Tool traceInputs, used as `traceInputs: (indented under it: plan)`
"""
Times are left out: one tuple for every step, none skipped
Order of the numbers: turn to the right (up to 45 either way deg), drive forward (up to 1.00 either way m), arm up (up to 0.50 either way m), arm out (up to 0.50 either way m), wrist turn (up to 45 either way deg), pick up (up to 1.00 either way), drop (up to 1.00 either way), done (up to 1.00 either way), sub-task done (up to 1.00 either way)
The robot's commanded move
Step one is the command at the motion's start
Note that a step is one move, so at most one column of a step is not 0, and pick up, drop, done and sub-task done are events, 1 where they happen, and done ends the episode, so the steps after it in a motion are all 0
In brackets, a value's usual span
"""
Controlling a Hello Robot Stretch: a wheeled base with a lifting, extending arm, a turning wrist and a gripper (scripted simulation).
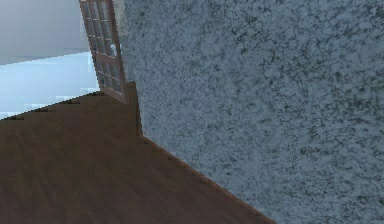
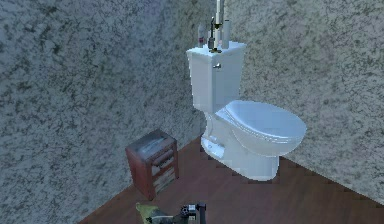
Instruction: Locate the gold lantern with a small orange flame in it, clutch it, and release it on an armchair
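Facing a speckled grey-blue wall across the forward view's right; it runs back to a wood-framed door with glass panes at top, left of centre. Dark wood-plank floor below. Beside the door, a pale blue surface at the forward view's left.

Arm side view:
- White toilet, lid down, standing on dark floor in a corner between speckled walls.
- Its cistern stands against the back wall.
- On the cistern lid: two pale upright pieces with a small dark item at their foot. Touching or just beside, cannot tell. Too small to name.
- Reddish-brown box on the floor, near the toilet on the view's left side, close to the wall.
- Gripper at the bottom edge near the middle, with white marker squares on its right.
- Tan-olive shape at the gripper's left end; cannot separate it from the fingers.

Gripper state: cannot tell how the fingers stand, nor whether anything is held.

Gold lantern: cannot tell where it is. Neither the dark item on the cistern nor the tan-olive shape is clear enough to call it that.
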Motion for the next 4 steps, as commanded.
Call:
traceInputs:
  plan:
    - [0.0, 0.0, 0.0, 0.0, 45.0, 0.0, 0.0, 0.0, 0.0]
    - [0.0, 0.0, 0.0, 0.0, 3.0, 0.0, 0.0, 0.0, 0.0]
    - [0.0, 0.0, -0.3, 0.0, 0.0, 0.0, 0.0, 0.0, 0.0]
    - [0.0, 0.0, 0.0, 0.0, 0.0, 1.0, 0.0, 0.0, 0.0]
